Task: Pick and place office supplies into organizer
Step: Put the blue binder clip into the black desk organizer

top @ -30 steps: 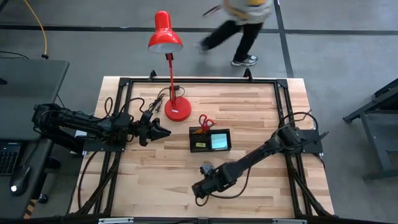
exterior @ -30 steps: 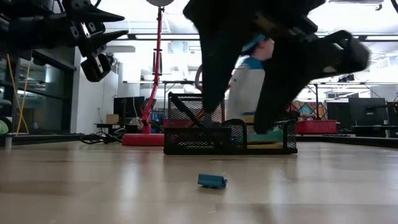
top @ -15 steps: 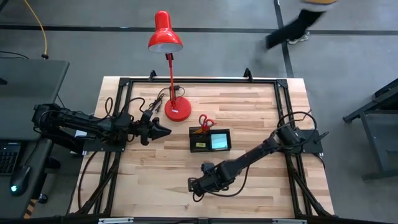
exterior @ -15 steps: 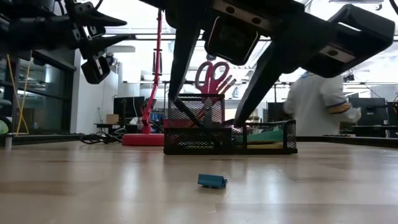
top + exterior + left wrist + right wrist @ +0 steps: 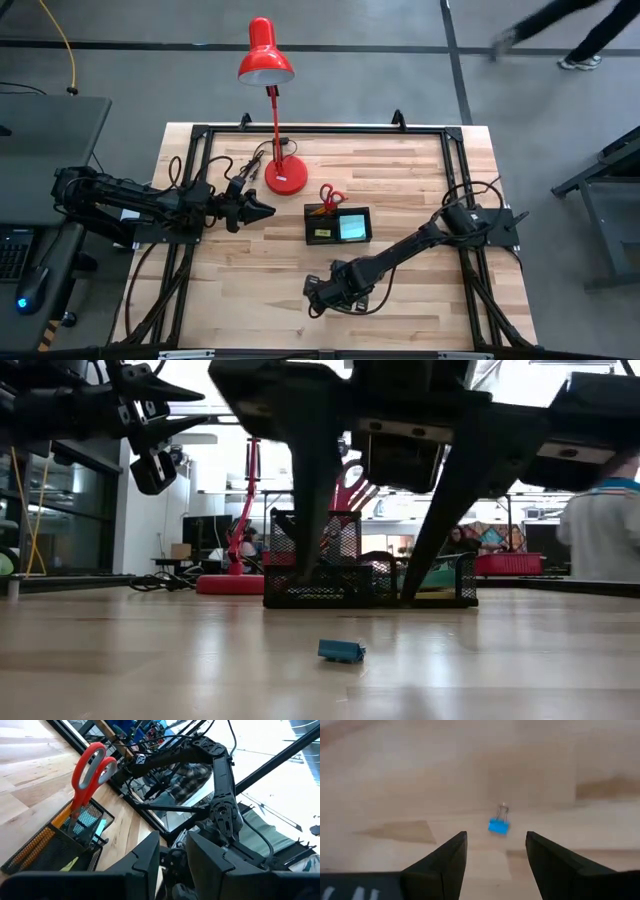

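Observation:
A small blue binder clip [image 5: 498,825] with silver wire handles lies flat on the wood near the table's near edge [image 5: 341,651]. My right gripper [image 5: 495,851] hangs open just above it, pointing down, one finger on each side, touching nothing [image 5: 353,596]; in the high view the right gripper [image 5: 316,298] hides the clip. The black mesh organizer [image 5: 338,226] stands mid-table. Red-handled scissors [image 5: 90,767] and orange pencils stand in it, handles up. A teal pad [image 5: 352,227] and a yellow pad [image 5: 321,233] lie in it. My left gripper [image 5: 268,210] waits, open, left of the organizer.
The red desk lamp's base [image 5: 286,178] stands beyond the organizer, with a black cord beside it. A black frame [image 5: 320,131] runs around the table. Bare wood lies around the clip. A person walks on the floor past the far right corner [image 5: 580,30].
My right gripper has come down toward the binder clip, so its fingertips now hang close to the tabletop on either side of it. The clip has not moved. Beyond the table, a person has walked across to the right.

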Available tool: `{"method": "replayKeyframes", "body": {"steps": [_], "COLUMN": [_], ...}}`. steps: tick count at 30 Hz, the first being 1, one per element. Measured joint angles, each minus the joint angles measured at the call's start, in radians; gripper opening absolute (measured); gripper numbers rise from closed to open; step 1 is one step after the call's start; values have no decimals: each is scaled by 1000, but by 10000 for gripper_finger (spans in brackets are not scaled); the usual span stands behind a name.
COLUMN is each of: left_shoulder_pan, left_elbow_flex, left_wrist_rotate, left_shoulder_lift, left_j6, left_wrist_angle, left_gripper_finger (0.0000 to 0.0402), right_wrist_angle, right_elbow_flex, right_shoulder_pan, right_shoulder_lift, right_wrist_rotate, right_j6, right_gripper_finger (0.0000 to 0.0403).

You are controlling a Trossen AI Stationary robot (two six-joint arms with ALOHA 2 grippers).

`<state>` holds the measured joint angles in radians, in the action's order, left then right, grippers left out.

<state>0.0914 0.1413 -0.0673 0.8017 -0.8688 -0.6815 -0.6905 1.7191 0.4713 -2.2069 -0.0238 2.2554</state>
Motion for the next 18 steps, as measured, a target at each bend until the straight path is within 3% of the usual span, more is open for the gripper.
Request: {"method": "replayKeyframes", "body": {"steps": [3,9,18], "left_shoulder_pan": [0,0,0], "left_elbow_flex": [0,0,0], "left_wrist_rotate": [0,0,-11], "left_shoulder_lift": [0,0,0], "left_j6": [0,0,0], "left_wrist_angle": [-2,1,-2], "left_gripper_finger": [88,88,88], "right_wrist_angle": [19,84,92], "right_elbow_flex": [0,0,2], "right_shoulder_pan": [4,7,0], "right_shoulder_lift": [-17,-50,-67], "right_wrist_rotate": [-41,-18,-18], "right_j6": [57,124,127], "right_gripper_finger": [192,192,192]}}
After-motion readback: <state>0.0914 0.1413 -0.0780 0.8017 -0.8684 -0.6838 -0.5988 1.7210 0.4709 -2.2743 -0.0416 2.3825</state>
